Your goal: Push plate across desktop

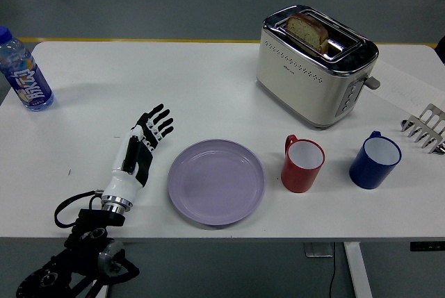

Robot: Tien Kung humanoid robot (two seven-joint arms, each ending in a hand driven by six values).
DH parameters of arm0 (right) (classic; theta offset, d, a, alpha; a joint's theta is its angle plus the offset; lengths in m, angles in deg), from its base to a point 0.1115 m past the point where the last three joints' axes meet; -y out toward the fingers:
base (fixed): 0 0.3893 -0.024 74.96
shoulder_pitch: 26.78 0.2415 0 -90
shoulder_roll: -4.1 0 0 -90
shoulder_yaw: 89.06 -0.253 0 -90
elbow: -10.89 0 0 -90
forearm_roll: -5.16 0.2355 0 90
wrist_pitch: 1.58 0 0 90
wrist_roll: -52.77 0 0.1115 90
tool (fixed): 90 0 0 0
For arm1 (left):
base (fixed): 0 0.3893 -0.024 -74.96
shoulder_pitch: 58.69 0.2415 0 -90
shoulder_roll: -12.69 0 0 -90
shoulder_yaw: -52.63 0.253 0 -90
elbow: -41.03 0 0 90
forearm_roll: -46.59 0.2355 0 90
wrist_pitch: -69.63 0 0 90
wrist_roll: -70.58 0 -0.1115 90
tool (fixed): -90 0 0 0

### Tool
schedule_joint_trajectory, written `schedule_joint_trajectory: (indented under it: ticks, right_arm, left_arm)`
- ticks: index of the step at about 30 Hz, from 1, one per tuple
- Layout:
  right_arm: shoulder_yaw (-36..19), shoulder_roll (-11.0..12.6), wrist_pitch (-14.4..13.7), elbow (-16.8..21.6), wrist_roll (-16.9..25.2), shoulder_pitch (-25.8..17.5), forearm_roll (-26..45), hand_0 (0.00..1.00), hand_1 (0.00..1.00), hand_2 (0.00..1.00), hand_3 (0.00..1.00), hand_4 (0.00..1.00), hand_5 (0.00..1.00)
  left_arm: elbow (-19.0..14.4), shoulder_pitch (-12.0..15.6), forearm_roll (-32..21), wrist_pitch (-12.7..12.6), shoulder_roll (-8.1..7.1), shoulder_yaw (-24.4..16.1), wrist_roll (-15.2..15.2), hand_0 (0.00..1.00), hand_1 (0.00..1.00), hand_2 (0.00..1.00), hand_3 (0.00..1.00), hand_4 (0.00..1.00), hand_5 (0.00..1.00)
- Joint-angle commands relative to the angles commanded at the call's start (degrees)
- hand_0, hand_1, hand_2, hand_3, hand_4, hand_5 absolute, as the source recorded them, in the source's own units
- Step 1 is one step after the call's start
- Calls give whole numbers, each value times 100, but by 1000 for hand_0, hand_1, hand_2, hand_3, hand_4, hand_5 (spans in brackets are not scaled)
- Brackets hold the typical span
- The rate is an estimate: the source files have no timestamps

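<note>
A lilac plate (216, 181) lies flat on the white table (208, 89), near its front edge and just left of a red mug (303, 164). My left hand (149, 130) rests over the table to the plate's left, fingers spread and straight, holding nothing. A clear gap separates the hand from the plate's rim. The white-and-black forearm (128, 166) runs down to the table's front edge. My right arm does not show.
A toaster (316, 65) with a slice of bread stands at the back right. A blue mug (375, 160) sits right of the red one. A metal rack (425, 128) is at the right edge, a water bottle (23, 72) at the far left.
</note>
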Motion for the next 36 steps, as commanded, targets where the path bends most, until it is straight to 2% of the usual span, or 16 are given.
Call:
schedule_joint_trajectory:
  ticks: [5, 7, 9, 10, 13, 15, 18, 21, 25, 28, 36]
  right_arm:
    - [20, 7, -22, 0, 9, -4, 52, 638, 590, 653, 730, 444, 511]
    - [21, 8, -26, 1, 8, -6, 58, 638, 590, 653, 730, 444, 511]
    - [27, 10, -39, 4, 5, -21, 86, 638, 590, 651, 730, 444, 511]
    - [32, 11, -42, 4, 5, -26, 98, 638, 590, 651, 730, 444, 511]
    - [46, 6, -60, 8, -1, -44, 140, 638, 590, 651, 730, 444, 511]
    - [49, 3, -67, 12, -8, -58, 156, 638, 590, 650, 730, 445, 511]
    - [52, -4, -74, 18, -25, -81, 168, 638, 590, 650, 730, 445, 511]
    - [56, -7, -78, 22, -37, -92, 174, 637, 590, 651, 730, 444, 510]
    - [56, -16, -87, 31, -55, -112, 178, 637, 590, 651, 730, 444, 510]
    - [48, -17, -86, 33, -61, -125, 161, 637, 590, 651, 730, 445, 511]
    - [23, -22, -77, 31, -60, -138, 104, 636, 590, 651, 730, 445, 511]
  left_arm:
    - [-87, -26, 160, 51, -504, -858, -406, 789, 810, 846, 777, 510, 998]
    - [-90, -22, 145, 49, -570, -951, -447, 789, 810, 846, 777, 510, 998]
    - [-80, 30, -35, 92, -874, -1331, -657, 779, 794, 831, 755, 509, 998]
    - [-76, 51, -113, 121, -972, -1489, -711, 779, 794, 831, 755, 509, 998]
    - [-30, 143, -112, 333, -1209, -1891, -952, 779, 794, 831, 755, 509, 998]
    - [15, 201, 11, 590, -1339, -2128, -1195, 779, 791, 815, 748, 515, 998]
    - [87, 308, 403, 1204, -1535, -2552, -1688, 779, 791, 815, 748, 515, 998]
    - [39, 408, 532, 1567, -1602, -2805, -1882, 774, 793, 802, 743, 518, 998]
    - [-66, 541, 514, 1803, -1640, -3094, -1998, 774, 793, 802, 743, 518, 998]
    - [-134, 622, 461, 1835, -1649, -3273, -2023, 770, 790, 795, 738, 529, 998]
    - [-262, 725, 415, 1819, -1649, -3437, -2008, 770, 789, 792, 735, 537, 998]
